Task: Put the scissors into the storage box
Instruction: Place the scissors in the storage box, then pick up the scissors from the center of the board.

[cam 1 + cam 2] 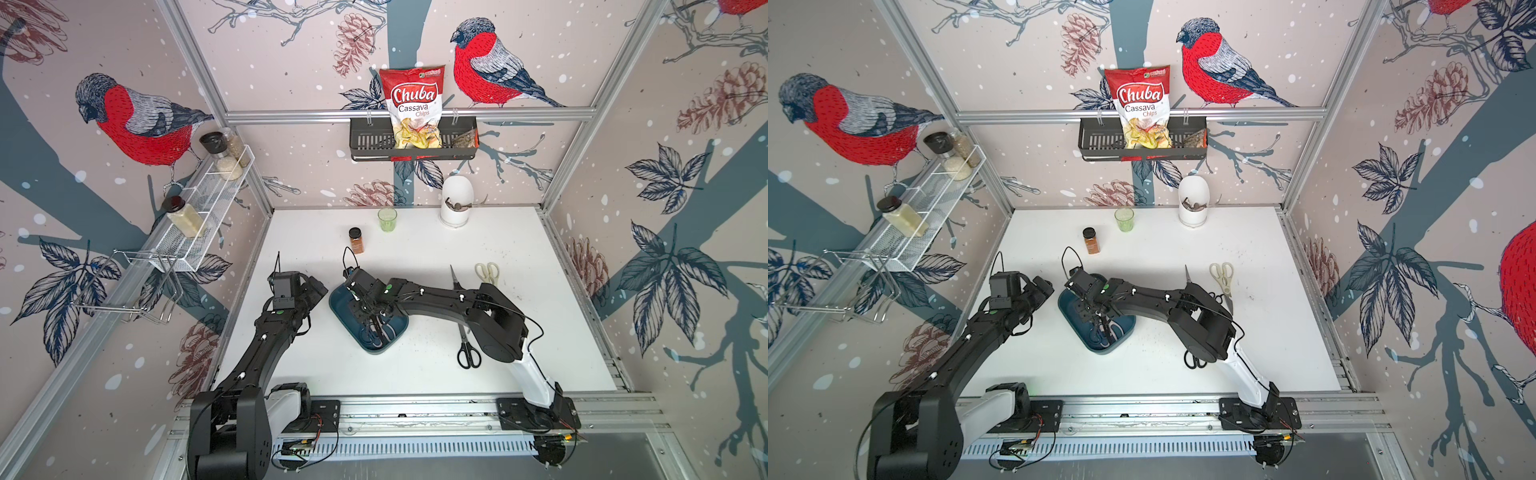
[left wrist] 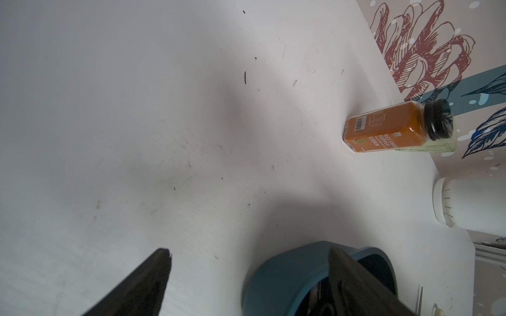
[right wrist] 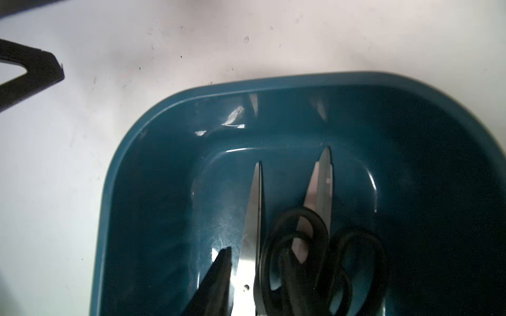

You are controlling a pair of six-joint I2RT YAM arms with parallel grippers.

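Teal-blue storage box (image 1: 337, 300) sits at centre frame in a top view, on the white table (image 1: 540, 353), its long side slanting toward lower right. The right gripper (image 1: 368, 309) hangs inside the box over a heap of scissors (image 1: 376, 332); jaw state unreadable from here. The left gripper (image 1: 312, 286) is just beside the box's upper-left corner, apart from it. Three pairs lie outside the box, right of centre: a black-handled pair (image 1: 468, 353) lower down, a pointed pair (image 1: 454, 277) half hidden by the right arm, and cream shears (image 1: 487, 272) beside it. Both top views agree on this layout

Left wrist: the left gripper (image 2: 247, 251) is released, fingers (image 2: 153, 273) spread wide with nothing between them. The box rim (image 2: 273, 273) lies by one finger. An orange spice jar (image 2: 383, 128) stands upright farther off

Right wrist: steel blades (image 3: 253, 219) lie flat on the box floor, tips toward the end wall, with black loop handles (image 3: 298, 246) across them. One finger (image 3: 219, 273) shows just beside the long blade; its partner shows dark against the handle loops, with a gap between them, so partly open
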